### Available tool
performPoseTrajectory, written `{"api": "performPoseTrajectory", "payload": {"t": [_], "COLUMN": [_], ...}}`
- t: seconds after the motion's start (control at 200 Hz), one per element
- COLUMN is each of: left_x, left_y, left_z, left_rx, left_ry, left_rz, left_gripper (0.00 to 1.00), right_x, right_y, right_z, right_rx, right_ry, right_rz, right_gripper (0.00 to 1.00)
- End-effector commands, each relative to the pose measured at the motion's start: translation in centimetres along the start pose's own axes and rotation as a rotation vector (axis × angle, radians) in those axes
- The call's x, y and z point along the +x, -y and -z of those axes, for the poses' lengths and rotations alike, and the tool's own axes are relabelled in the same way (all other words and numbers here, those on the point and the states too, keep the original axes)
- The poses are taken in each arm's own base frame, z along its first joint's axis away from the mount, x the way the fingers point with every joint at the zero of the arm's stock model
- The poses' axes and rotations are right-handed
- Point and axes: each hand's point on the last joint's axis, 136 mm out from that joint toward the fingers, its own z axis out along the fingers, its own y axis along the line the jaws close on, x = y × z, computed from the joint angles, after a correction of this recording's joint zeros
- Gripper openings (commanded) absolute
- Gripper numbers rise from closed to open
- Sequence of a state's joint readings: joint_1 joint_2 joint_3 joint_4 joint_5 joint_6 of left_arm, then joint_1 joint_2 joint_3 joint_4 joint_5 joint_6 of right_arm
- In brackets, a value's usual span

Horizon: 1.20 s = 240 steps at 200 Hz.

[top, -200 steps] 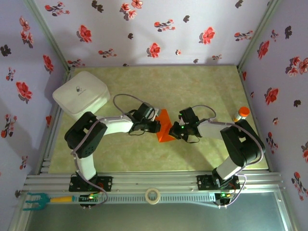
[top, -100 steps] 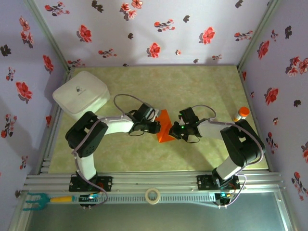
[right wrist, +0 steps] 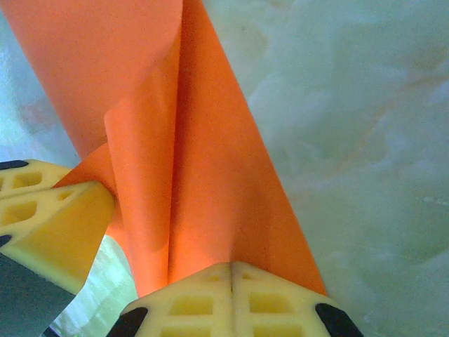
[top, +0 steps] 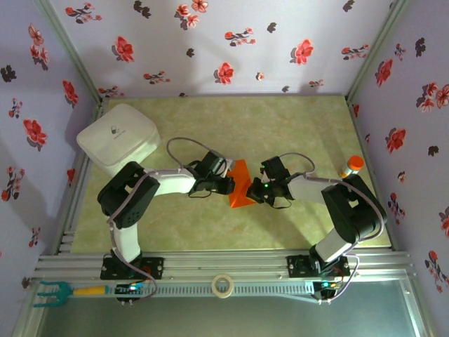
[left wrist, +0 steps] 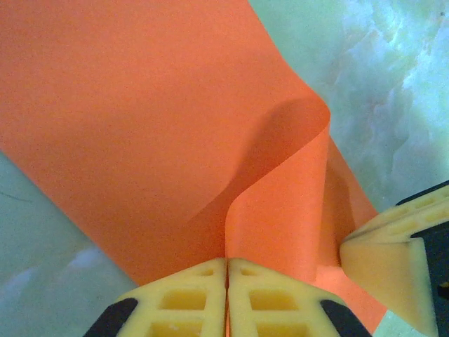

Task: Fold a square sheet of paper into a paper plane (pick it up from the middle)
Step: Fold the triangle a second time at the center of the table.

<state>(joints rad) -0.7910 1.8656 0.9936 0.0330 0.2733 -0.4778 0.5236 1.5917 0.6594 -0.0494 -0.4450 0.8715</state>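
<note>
Purple floral-papered walls point(top: 210, 49) are enclosing a pale green marbled tabletop point(top: 295, 126), and near its middle a thin bright orange square sheet of paper point(top: 240, 186) is being worked from 2 sides. The left gripper point(left wrist: 226, 277) is pinching a raised fold of the sheet, its yellow jaws pressed together and the paper curling up out of the seam between them. The right gripper point(right wrist: 231, 281) is clamping the opposite side the same way, jaws closed on a doubled layer. Both grips are probably lifting the paper off flat so that a centre crease can form. The sheet is spanning the gap between the 2 grippers, partly resting on the tabletop.
</note>
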Motion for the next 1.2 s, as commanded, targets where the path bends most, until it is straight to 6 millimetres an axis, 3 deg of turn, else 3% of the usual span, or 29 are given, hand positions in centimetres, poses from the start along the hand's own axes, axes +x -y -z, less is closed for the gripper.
{"api": "performPoseTrajectory", "payload": {"t": [0.0, 0.6, 0.79, 0.85, 1.04, 1.195], "left_x": [-0.3, 1.9, 2.0, 2.2, 2.1, 2.2], "left_y": [0.2, -1.2, -1.1, -1.1, -1.1, -1.1], "left_z": [0.2, -1.2, -1.0, -1.1, -1.2, -1.2], "left_rx": [0.016, -0.018, -0.01, -0.005, -0.005, -0.005], "left_ry": [0.012, -0.071, -0.068, -0.073, -0.072, -0.075], "left_rz": [-0.035, -0.003, 0.007, 0.008, 0.01, 0.011], "left_gripper": [0.1, 0.08, 0.07, 0.06, 0.05, 0.05], "right_x": [0.9, 0.5, -1.4, -2.0, -2.3, -2.5], "right_y": [2.4, 1.8, -0.2, -1.7, -5.5, -6.1], "right_z": [0.0, 0.4, 2.5, 2.9, 1.7, 0.7], "right_rx": [0.103, 0.088, 0.016, -0.059, -0.251, -0.266], "right_ry": [-0.02, -0.007, 0.1, 0.124, 0.082, 0.068], "right_rz": [-0.022, -0.014, -0.016, -0.019, -0.046, -0.048], "right_gripper": [0.0, 0.03, 0.05, 0.03, 0.0, 0.0]}}
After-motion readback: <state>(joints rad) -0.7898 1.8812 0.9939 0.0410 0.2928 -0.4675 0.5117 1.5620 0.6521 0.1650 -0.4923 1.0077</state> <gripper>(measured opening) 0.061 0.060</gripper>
